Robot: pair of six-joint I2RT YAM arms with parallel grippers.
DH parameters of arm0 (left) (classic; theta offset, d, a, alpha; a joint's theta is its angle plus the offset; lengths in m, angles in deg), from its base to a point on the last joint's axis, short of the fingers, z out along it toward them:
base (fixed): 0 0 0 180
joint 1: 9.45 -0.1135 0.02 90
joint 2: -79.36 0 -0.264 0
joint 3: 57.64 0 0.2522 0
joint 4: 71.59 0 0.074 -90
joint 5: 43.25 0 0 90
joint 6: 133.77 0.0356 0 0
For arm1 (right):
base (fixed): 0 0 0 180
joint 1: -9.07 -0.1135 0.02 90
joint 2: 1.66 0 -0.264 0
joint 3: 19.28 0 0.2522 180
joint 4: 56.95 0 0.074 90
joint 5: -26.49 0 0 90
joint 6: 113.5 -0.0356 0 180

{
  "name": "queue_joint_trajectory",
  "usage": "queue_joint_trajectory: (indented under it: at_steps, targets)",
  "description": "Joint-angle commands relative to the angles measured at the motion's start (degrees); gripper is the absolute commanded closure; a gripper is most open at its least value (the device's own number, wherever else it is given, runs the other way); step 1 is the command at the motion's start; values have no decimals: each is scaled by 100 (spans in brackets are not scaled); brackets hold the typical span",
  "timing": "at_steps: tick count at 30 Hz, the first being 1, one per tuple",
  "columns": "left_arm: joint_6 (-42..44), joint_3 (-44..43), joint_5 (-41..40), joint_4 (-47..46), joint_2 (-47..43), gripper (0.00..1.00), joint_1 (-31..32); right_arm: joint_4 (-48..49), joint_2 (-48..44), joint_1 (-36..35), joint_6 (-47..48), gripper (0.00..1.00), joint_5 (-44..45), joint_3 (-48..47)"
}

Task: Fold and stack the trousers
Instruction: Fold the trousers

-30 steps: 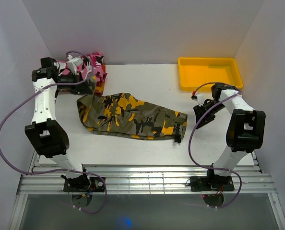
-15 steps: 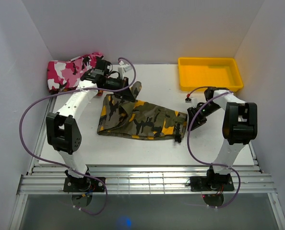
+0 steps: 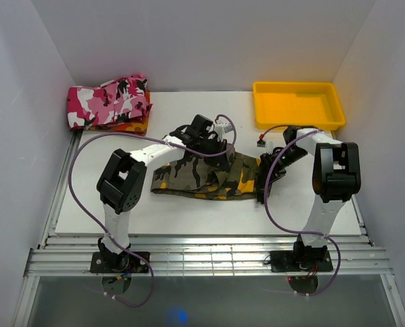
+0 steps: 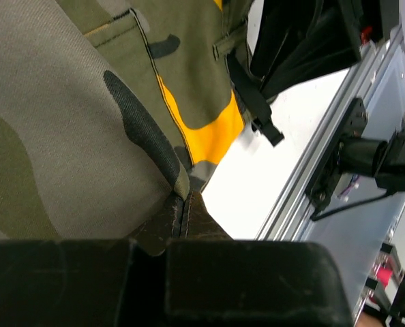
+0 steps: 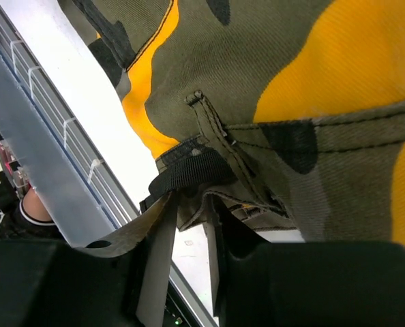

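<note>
The trousers [image 3: 202,178] lie at the middle of the table [image 3: 209,216], stretched from 9 o'clock to 3 o'clock in the top view. They are bunched and partly folded over on themselves. My left arm reaches across them, and my left gripper [image 4: 183,204] sits at their 12 o'clock edge, a little right of centre. Its jaws are pressed together on a ridge of the olive and black cloth, which runs straight into the seam between my fingertips.

My right gripper [image 5: 187,238] is at the 3 o'clock end of the trousers, down at the waistband. Its jaws stand a narrow way apart. The waistband hem and a black webbing strap [image 5: 189,174] hang into the gap, and a sliver of white table shows through below them. I cannot tell whether those jaws are biting on the cloth or only bracketing it.

A yellow tray [image 3: 298,86] sits at 1 o'clock on the table. At 10 o'clock, against the back corner, a pink camouflage garment [image 3: 107,102] lies folded on top of a red-orange garment [image 3: 136,125], well apart from the trousers.
</note>
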Motion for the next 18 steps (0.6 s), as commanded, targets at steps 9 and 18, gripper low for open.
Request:
queue_joint_trajectory:
  at_steps: [9, 18]
  targets:
    - [-1079, 673, -454, -1117, -552, 100, -60, 311, -888, 139, -150, 73, -399, -22]
    - [-1027, 982, -489, -1091, -763, 100, -280, 221, -697, 88, -455, 72, -1569, -40]
